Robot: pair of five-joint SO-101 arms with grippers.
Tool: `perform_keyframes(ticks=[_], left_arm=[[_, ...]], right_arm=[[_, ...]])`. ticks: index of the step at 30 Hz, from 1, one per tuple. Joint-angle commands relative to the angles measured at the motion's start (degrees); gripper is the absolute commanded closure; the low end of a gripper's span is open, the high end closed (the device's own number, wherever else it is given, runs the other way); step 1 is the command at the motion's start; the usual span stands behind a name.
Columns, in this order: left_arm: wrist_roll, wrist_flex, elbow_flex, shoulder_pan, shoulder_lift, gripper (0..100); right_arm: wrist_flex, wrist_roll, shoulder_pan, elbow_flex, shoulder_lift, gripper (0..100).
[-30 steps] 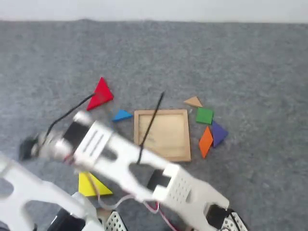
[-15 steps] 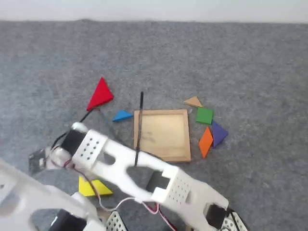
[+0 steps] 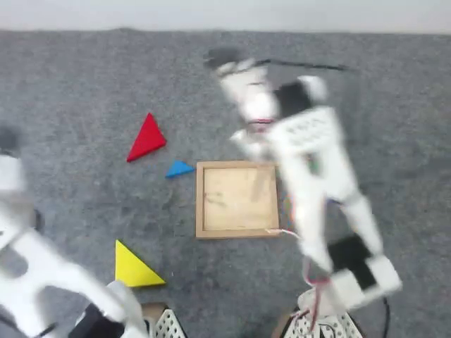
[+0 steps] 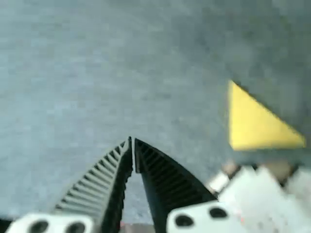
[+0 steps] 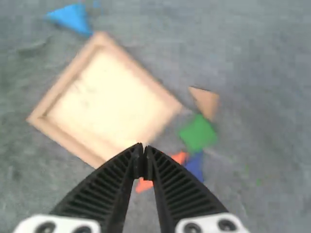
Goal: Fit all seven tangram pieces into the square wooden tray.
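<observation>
Zero pieces placed: right gripper (image 5: 144, 147), swung across, hangs closed, empty over tray (image 5: 68, 77) edge, green square (image 5: 197, 133) just ahead; left gripper (image 4: 132, 141) closed.

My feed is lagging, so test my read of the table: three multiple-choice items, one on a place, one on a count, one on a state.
1. Where is the yellow triangle?
A. Inside the tray
B. On the carpet, apart from the tray
C. Leaning on the tray's rim

2. How many pieces lie in the tray?
A. None
B. Two
C. Four

3. How is the right pincer?
A. Wide open
B. Shut on a piece
C. Shut, holding nothing

Answers:
1 B: the high view shows carpet between the triangle and the tray's corner.
2 A: the tray's floor is bare wood in both the high and right wrist views.
3 C: the right wrist view shows it closed to a point with nothing in it.
</observation>
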State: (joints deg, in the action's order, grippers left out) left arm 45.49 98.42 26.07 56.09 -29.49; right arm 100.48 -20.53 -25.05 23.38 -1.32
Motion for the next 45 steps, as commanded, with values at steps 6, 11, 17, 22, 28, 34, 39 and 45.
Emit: perform_keyframes(ticks=[6, 11, 17, 22, 28, 34, 39, 45], left_arm=[[8.97, 1.58, 21.23, -15.21, 5.8, 98], [6.51, 2.02, 15.52, -21.19, 27.43, 99], [1.05, -1.23, 10.68, -30.51, 45.54, 99], [-5.8, -12.75, 16.4, -36.84, 45.8, 99], [-11.78, -17.67, 16.48, -35.78, 42.37, 99], [-14.15, -27.6, 16.13, -24.97, 29.8, 99], [-16.26, -41.49, 16.31, -13.36, 19.25, 99], [-18.37, -32.44, 11.56, -10.99, 13.27, 99]], right_arm=[[1.27, 0.7, 6.46, -10.29, 12.88, 98.0], [1.19, 0.7, 6.64, -10.29, 12.79, 98.0], [1.1, 0.7, 6.73, -10.2, 12.79, 98.0], [0.4, 0.26, 6.81, -10.11, 12.88, 98.0], [0.31, 0.26, 6.81, -10.11, 12.88, 98.0], [0.31, 0.26, 6.81, -10.11, 13.23, 98.0], [0.22, 0.7, 6.55, -10.11, 13.23, 98.0], [-1.01, 2.37, 6.37, -10.11, 13.32, 97.9]])
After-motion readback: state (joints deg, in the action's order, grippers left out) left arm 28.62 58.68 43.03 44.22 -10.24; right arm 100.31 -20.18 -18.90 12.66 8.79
